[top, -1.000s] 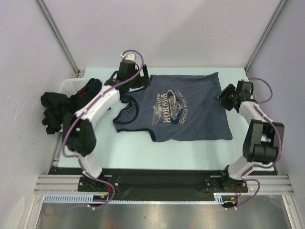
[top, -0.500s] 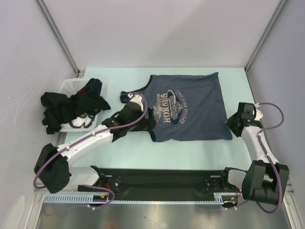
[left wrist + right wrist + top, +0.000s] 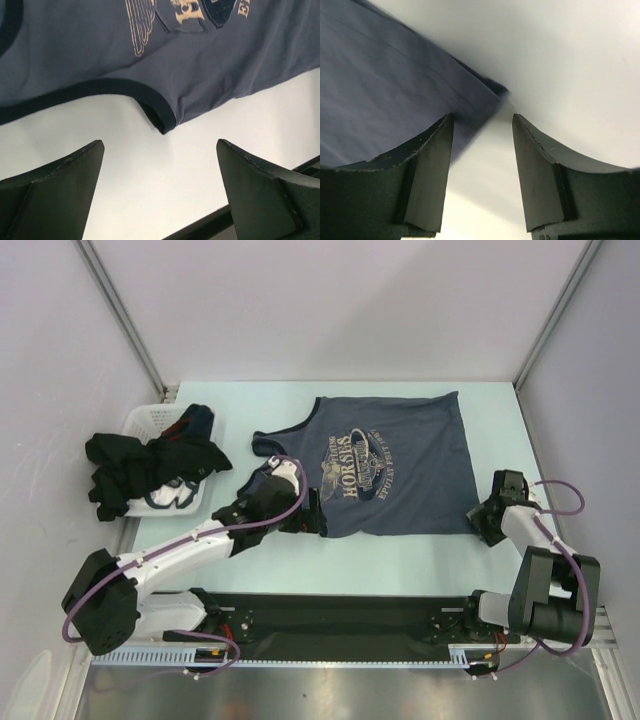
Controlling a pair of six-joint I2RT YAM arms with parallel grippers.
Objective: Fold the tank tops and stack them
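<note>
Blue-grey tank top (image 3: 400,470) is laid flat mid-bench (image 3: 380,555), print up, hem to the right. Left tool (image 3: 159,146) is held wide apart just short of the near armhole corner, with bare bench under it. Right tool (image 3: 482,120) is also apart, and the near hem corner is seen between its fingers; contact probably not made, the view is blurred. Black tank top (image 3: 125,465) is heaped over the basket (image 3: 140,418) at the left edge, well apart.

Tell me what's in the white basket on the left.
A heap of dark clothes fills the basket and spills over its left rim. Some white and grey clothes show beneath the heap.
</note>
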